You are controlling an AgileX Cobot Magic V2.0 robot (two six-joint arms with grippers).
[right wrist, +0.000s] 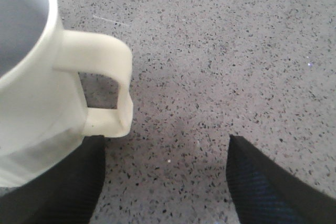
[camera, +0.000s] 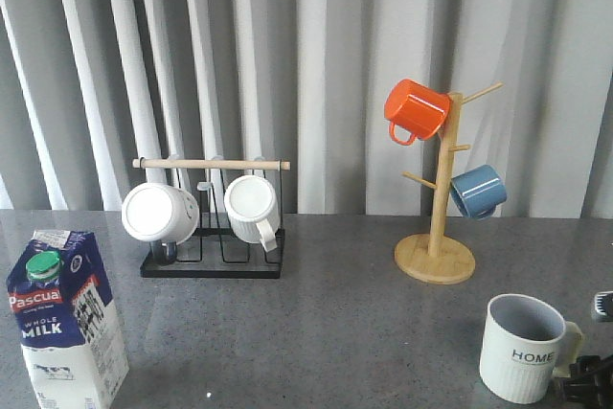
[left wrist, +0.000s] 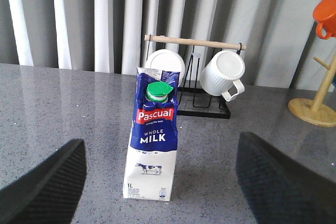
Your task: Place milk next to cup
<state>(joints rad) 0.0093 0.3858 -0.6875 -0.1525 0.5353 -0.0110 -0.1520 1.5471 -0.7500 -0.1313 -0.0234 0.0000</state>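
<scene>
The milk (camera: 67,318), a blue and white carton with a green cap, stands upright at the table's front left. In the left wrist view the milk (left wrist: 152,140) stands ahead of my left gripper (left wrist: 160,145), whose wide-apart fingers (left wrist: 42,187) hold nothing. The cup (camera: 525,349), ribbed off-white with "HOME" on it, stands at the front right. In the right wrist view the cup (right wrist: 31,77) and its handle (right wrist: 105,87) sit just beside one finger of my right gripper (right wrist: 165,140). That gripper is open over bare table. Only a dark bit of the right gripper (camera: 586,380) shows in the front view.
A black rack (camera: 211,265) with a wooden bar holds two white mugs at the back left. A wooden mug tree (camera: 436,258) at the back right carries an orange mug (camera: 417,110) and a blue mug (camera: 477,191). A grey curtain hangs behind the table.
</scene>
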